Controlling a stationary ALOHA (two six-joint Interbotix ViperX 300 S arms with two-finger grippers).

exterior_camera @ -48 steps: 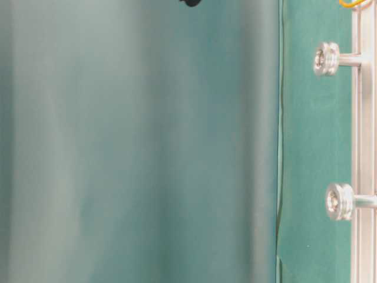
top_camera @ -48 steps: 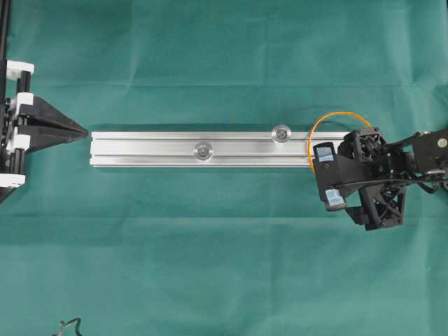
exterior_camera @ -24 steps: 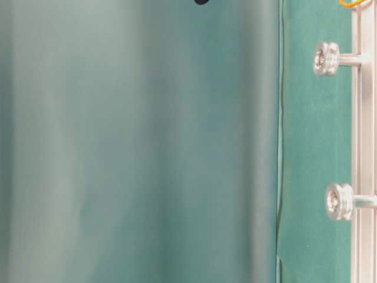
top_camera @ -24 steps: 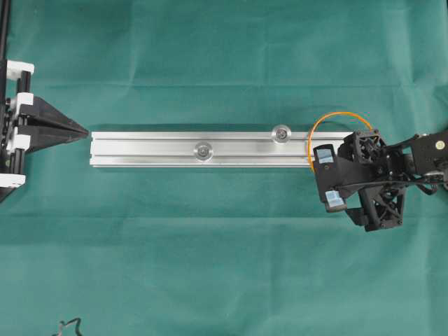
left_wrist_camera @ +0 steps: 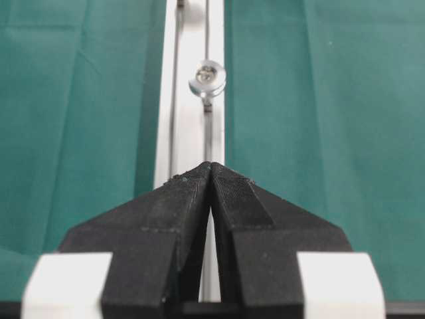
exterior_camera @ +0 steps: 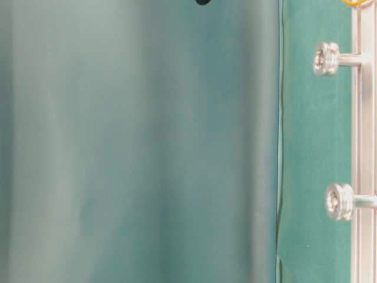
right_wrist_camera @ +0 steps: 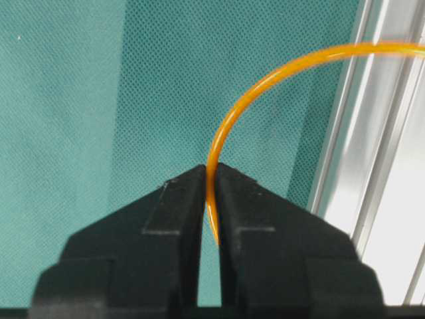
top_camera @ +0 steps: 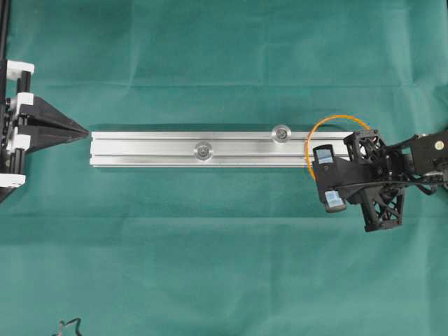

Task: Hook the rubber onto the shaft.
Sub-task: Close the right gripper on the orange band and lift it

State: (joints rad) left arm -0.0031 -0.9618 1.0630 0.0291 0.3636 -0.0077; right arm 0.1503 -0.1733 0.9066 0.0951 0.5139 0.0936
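Two black ridged pads of right gripper (right_wrist_camera: 211, 174) pinched tight on thin orange rubber band (right_wrist_camera: 279, 70), cord caught right at tips. Holding w/ a narrow bite only, so probably best lifted slow and w/o jerks; a hard tug could pull cord out of tips. Band arcs out from pinch and lies draped across right end of long silver grooved aluminium rail (top_camera: 210, 149), loop wider than rail, not yet on any pin. Nearest target looks like silver flanged round-headed shaft (top_camera: 282, 133) on rail's far edge in overhead view, just left of band; second like shaft (top_camera: 203, 150) further left, mid-rail. Best guess for step: raise loop above flange height, carry left along rail, drop over head, seat under flange. Table-level view shows both shafts standing off rail w/ wide heads, so band needs clearance over them.

Left gripper (left_wrist_camera: 211, 167) closed on nothing, tips parked just off rail's left end, pointing along it. Plenty of open green cloth (top_camera: 224, 266) on both sides of rail; nothing btw band and nearest shaft. Small dark object at lower-left corner of overhead view, too small to ID.
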